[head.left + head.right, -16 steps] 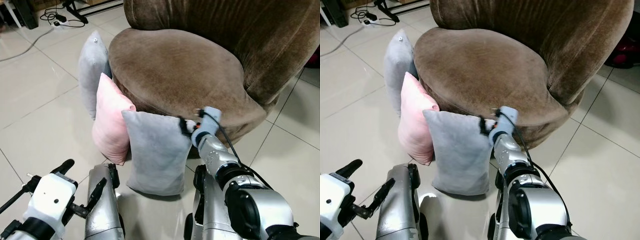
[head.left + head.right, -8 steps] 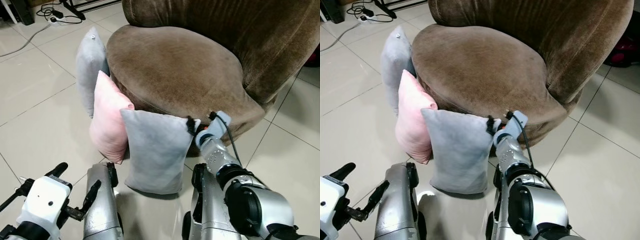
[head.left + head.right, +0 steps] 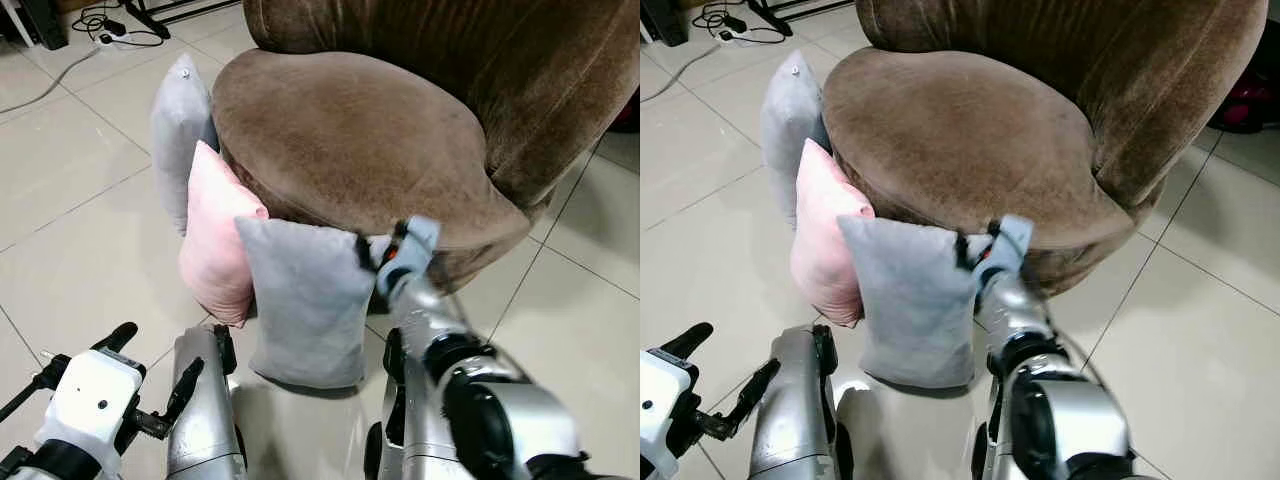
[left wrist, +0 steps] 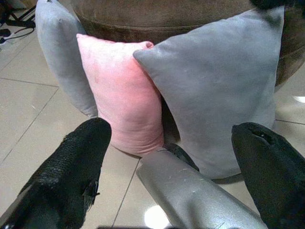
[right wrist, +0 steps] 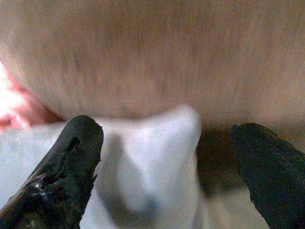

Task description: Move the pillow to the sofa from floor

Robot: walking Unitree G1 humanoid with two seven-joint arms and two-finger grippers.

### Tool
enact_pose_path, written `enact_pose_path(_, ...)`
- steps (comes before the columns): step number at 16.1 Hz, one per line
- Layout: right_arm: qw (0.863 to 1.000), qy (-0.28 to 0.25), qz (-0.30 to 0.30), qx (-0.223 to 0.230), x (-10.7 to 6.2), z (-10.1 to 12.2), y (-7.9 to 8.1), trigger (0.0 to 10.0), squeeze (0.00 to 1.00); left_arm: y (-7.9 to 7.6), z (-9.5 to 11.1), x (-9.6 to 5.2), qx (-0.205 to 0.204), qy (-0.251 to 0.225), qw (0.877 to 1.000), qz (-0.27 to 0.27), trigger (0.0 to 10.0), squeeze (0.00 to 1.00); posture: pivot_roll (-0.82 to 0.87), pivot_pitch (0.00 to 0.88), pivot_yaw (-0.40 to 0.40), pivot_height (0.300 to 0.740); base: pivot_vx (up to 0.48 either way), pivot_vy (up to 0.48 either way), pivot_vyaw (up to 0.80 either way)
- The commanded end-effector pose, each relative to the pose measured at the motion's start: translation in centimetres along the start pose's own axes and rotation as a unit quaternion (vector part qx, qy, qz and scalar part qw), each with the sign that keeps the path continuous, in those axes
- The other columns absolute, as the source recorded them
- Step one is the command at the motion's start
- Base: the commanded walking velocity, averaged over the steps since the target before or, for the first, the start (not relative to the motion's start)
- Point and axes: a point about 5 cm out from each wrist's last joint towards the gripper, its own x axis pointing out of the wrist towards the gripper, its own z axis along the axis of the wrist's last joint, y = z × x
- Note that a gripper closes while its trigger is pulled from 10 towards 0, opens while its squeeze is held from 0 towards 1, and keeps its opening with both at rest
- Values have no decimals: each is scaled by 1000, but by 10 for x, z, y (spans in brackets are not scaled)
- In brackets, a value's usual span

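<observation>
R gripper (image 5: pixel 167 157): fingers spread, straddling top corner of grey pillow (image 3: pixel 305 300) – not clamping yet
Pillow: likely soft, light – pinching corner fabric should work

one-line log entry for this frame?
phase: reach | right end effector: open, straddling top corner of front grey pillow | left end effector: open, low | pillow: on floor against sofa

At lower left, a white wrist block (image 3: pixel 90 400) with a small dark dot is showing, carrying black textured fingers (image 4: pixel 71 176). Silver rounded arm segments (image 3: pixel 480 400) are gleaming, a black cable (image 3: pixel 430 300) running to a pale-blue wrist camera (image 3: pixel 412 245).
</observation>
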Motion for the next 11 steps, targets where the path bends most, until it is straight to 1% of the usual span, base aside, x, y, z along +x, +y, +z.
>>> enact_pose_path(1, 998, -34, 26, -46, 3, 18, 1, 10000, 1000, 1, 0, -1, 3, 3, 1000, -2, 10000, 0, 104, 148, -50, 445, 0, 0, 0)
enact_pose_path(2, 994, -45, 42, -87, 5, 30, 0, 10000, 1000, 1, 0, -1, 3, 2, 1000, -1, 10000, 0, 105, 147, -50, 445, 0, 0, 0)
enact_pose_path(3, 989, -52, 69, -118, 6, 37, 3, 10000, 1000, 1, 0, 0, 3, 1, 1000, 0, 10000, 0, 105, 145, -50, 445, 0, 0, 0)
enact_pose_path(4, 969, -48, 168, -174, 6, 42, 20, 10000, 1000, 2, 0, 1, 5, 0, 1000, -2, 10000, 0, 106, 144, -51, 445, 0, 0, 0)
enact_pose_path(5, 943, -25, 242, -228, 4, 37, 32, 10000, 1000, 2, 0, 1, 5, 0, 1000, -3, 10000, 0, 105, 144, -50, 445, 0, 0, 0)
enact_pose_path(6, 924, -5, 276, -266, 2, 31, 38, 10000, 1000, 3, 0, 1, 5, 0, 1000, -4, 10000, 0, 103, 144, -49, 445, 0, 0, 0)
enact_pose_path(7, 880, 41, 327, -342, -2, 17, 43, 10000, 1000, 3, 0, 1, 6, 0, 1000, -6, 10000, 0, 102, 145, -50, 445, 0, 0, 0)
enact_pose_path(8, 866, 56, 337, -366, -3, 12, 44, 10000, 1000, 3, 0, 1, 6, 1, 1000, -8, 10000, 0, 102, 146, -50, 445, 0, 0, 0)
enact_pose_path(9, 852, 70, 334, -397, -4, 4, 47, 10000, 1000, 3, 0, 1, 7, 1, 1000, -10, 10000, 0, 105, 147, -49, 445, 0, 0, 0)
enact_pose_path(10, 848, 73, 324, -412, -3, 1, 48, 10000, 1000, 2, 0, 0, 8, 2, 1000, -10, 10000, 0, 108, 149, -48, 445, 0, 0, 0)
enact_pose_path(11, 849, 68, 276, -446, -1, -3, 50, 10000, 1000, 3, 0, 0, 9, 3, 1000, -11, 10000, 0, 108, 149, -48, 445, 0, 0, 0)
